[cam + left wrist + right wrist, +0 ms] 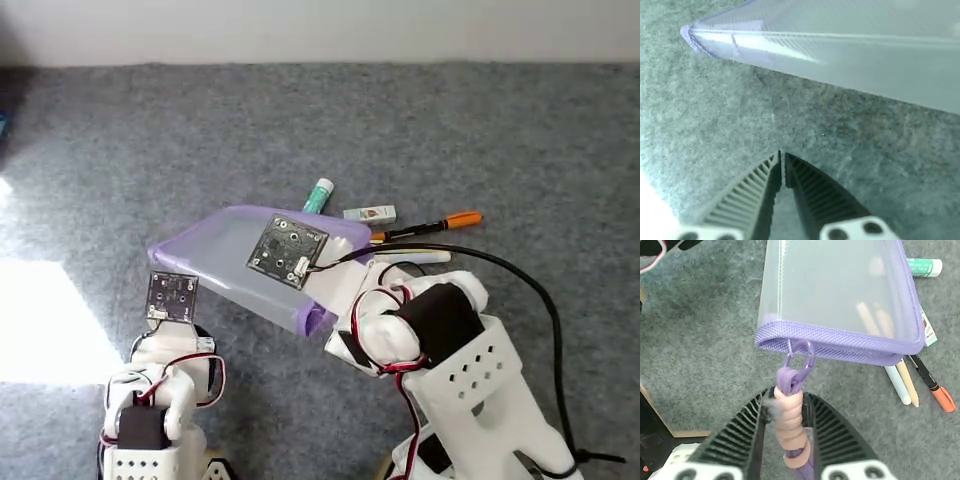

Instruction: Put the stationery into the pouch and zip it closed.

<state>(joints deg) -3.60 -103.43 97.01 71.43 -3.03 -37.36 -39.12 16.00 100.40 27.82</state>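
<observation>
Slack on the left: our left hand sits closed and empty beside the pouch, bracing nothing. Our right hand pinches only the zipper pull — a tug may drag the pouch, with the pens outside, far right.

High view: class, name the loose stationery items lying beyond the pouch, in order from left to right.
From the left: glue stick → small box → orange-capped pen.
</observation>
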